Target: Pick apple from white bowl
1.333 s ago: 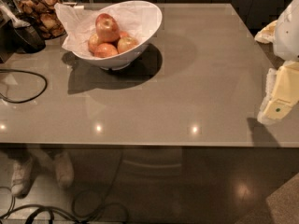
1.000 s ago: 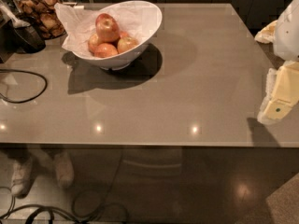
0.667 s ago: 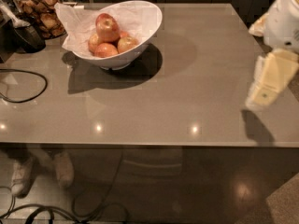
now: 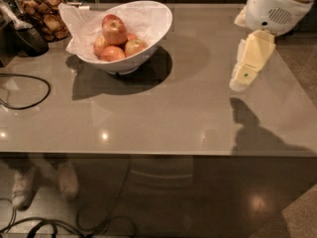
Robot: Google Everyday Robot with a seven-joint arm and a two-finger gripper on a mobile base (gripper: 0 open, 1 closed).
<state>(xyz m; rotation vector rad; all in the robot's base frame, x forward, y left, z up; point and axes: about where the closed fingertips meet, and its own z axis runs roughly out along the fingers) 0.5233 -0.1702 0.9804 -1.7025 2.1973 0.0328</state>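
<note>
The white bowl stands at the back left of the grey table, lined with crumpled white paper. It holds several apples. The largest apple, red with yellow patches, lies on top of the pile. My gripper hangs from the cream arm over the right part of the table, pointing down and to the left. It is well to the right of the bowl and apart from it, above the tabletop. Its shadow falls on the table below it.
A dark container of brown snacks stands at the back left behind the bowl. A dark rounded object and a black cable loop lie at the left edge. The table's front edge runs across the view, with cables on the floor below.
My arm and gripper have moved left and further over the table from its right edge. The bowl and apples have not moved.
</note>
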